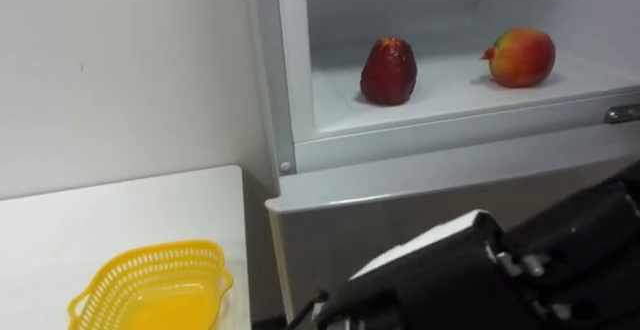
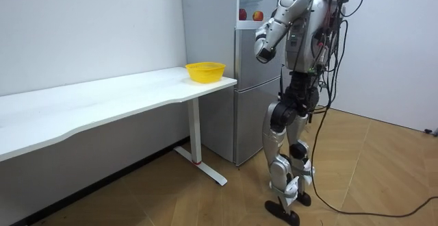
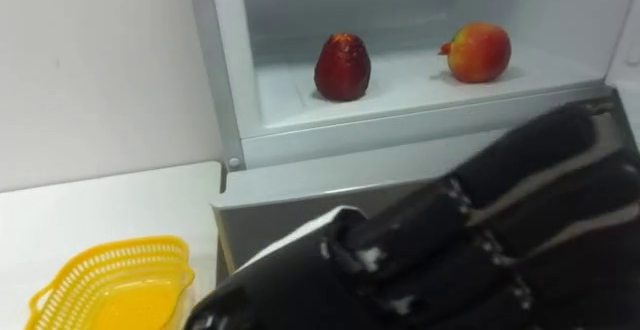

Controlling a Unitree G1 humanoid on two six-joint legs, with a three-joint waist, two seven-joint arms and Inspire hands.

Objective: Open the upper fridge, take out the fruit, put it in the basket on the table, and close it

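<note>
Two fruits sit on the white shelf of the open upper fridge, well apart from each other: a dark red fruit on the left and a red-and-yellow fruit on the right, a little farther back. Very near the camera, low and to the right, the left robot hand shows as a dark mass below the shelf, touching neither fruit. It is spread. Left of the fridge, a yellow basket stands near the right end of the white desk. In the room view the robot stands upright just before the fridge, beside the end of the desk, its left arm bent up before the chest. The left robot hand is too small there to tell spread from closed.
</note>
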